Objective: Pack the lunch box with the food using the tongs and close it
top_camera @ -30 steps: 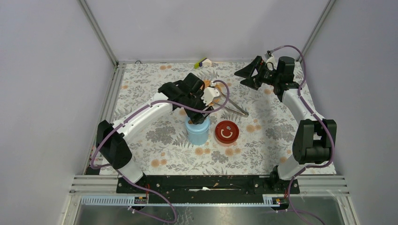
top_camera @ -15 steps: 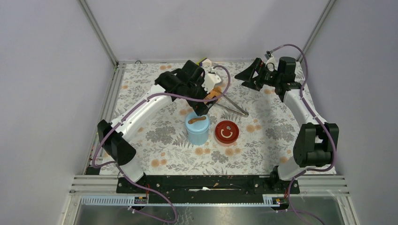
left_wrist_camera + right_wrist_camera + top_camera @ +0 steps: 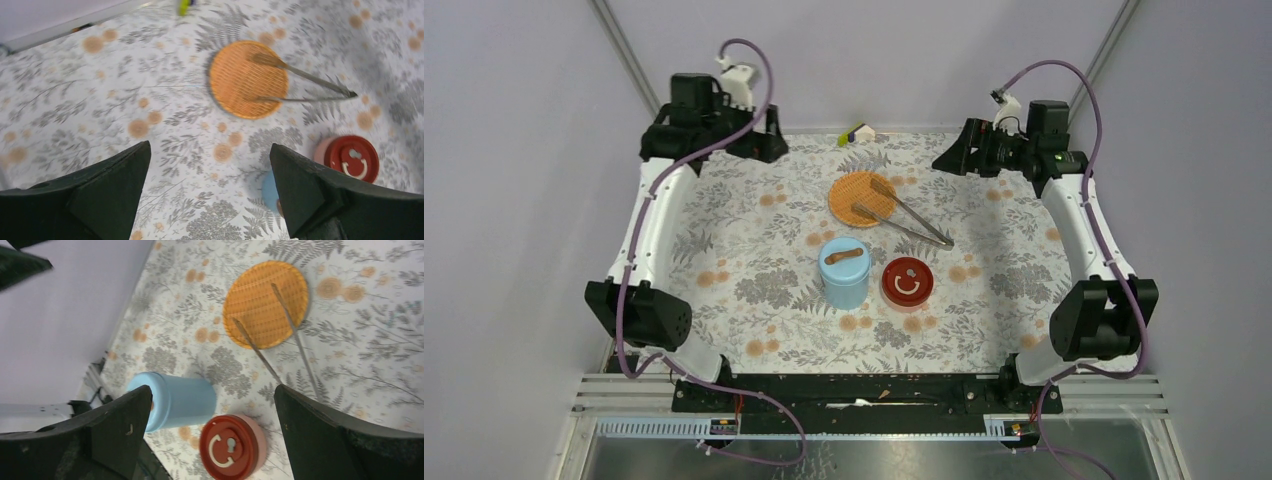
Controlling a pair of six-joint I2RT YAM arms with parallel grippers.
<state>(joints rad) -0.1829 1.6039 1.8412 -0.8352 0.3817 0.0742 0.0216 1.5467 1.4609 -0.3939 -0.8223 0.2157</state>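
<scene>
The light blue lunch box (image 3: 844,278) stands upright mid-table with its lid on, and a brown handle lies across its top. A round container with a red top stands just to its right. The silver tongs (image 3: 914,212) lie loose, tips on the orange woven plate (image 3: 849,190), joined end toward the right. My left gripper (image 3: 774,150) hangs open and empty at the far left back. The right gripper (image 3: 944,160) is open and empty at the back right. The wrist views show the plate (image 3: 235,80) (image 3: 260,300), tongs (image 3: 312,76) (image 3: 257,352), lunch box (image 3: 175,400) and red-topped container.
A small yellow-green and white object (image 3: 857,133) sits against the back wall. Metal frame rails run along the left side (image 3: 659,200) and the near edge of the floral tablecloth. The enclosure walls stand close behind both grippers.
The left arm rose from above the lunch box and swung back to the far left corner, its jaws opening wide. Plate, tongs and lunch box top are uncovered. The right arm barely moved.
</scene>
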